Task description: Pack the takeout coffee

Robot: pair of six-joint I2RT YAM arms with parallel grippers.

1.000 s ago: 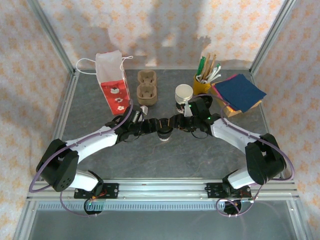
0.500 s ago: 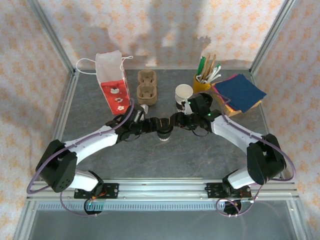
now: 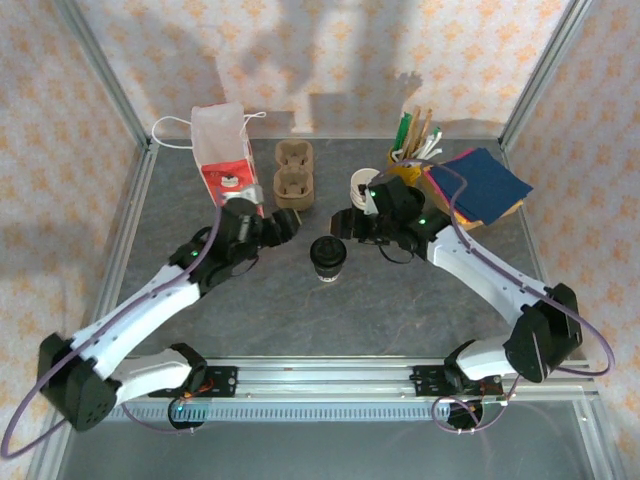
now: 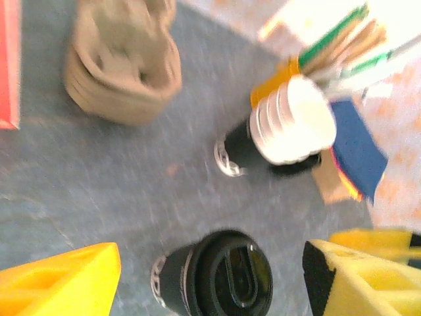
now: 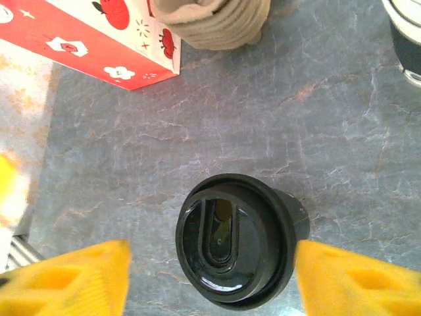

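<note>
The white cup [image 3: 362,187] stands upright at the back of the table [image 3: 420,310], between the cardboard carrier [image 3: 292,176] and the yellow cup of stirrers [image 3: 403,165], just behind the right wrist. Expect it to be light, thin-walled and easily crushed. Its top looks open, so keep it upright. Grip gently across the dark band. Both arms reach inward. The left claw [image 4: 212,257] and right claw [image 5: 212,249] are spread wide and empty, near a black-lidded cup [image 3: 328,258] without touching it.
</note>
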